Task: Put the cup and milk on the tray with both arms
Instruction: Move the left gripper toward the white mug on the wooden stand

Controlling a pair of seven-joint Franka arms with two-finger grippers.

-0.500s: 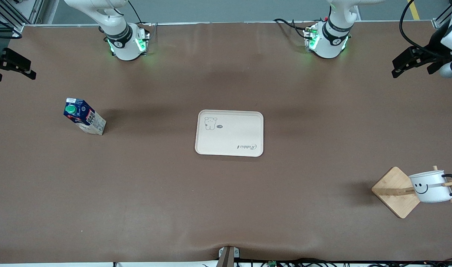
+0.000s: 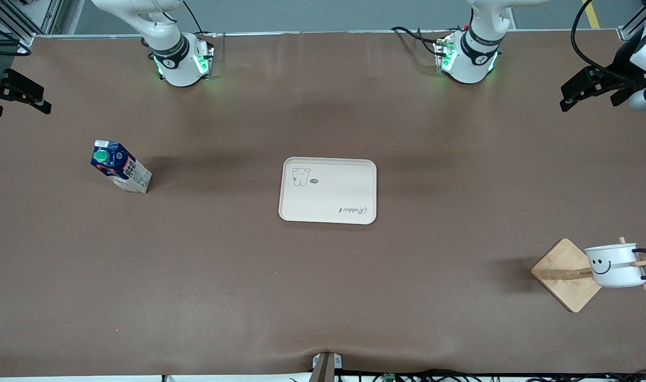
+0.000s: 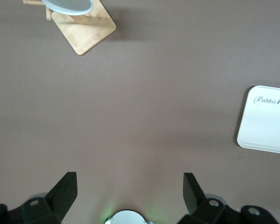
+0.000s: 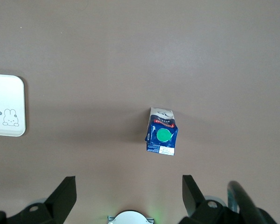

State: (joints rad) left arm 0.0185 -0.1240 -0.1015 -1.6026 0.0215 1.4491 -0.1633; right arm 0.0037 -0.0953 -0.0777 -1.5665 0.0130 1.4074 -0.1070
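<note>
While both grippers, left gripper (image 3: 129, 186) and right gripper (image 4: 128, 186), hang wide open and empty, the tray (image 2: 328, 190) sits bare between milk (image 2: 120, 173) and cup (image 2: 614, 265) (hung on a wooden stand (image 2: 564, 273)); a snagged handle could tip it.

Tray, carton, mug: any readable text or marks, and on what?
"Rabbit": script on the tray, also seen in the left wrist view.
Small oval mark beside the tray's animal drawing: too small to read.
Printing on the milk carton: too small to read.
Mug: smiley face only, no words.
</note>
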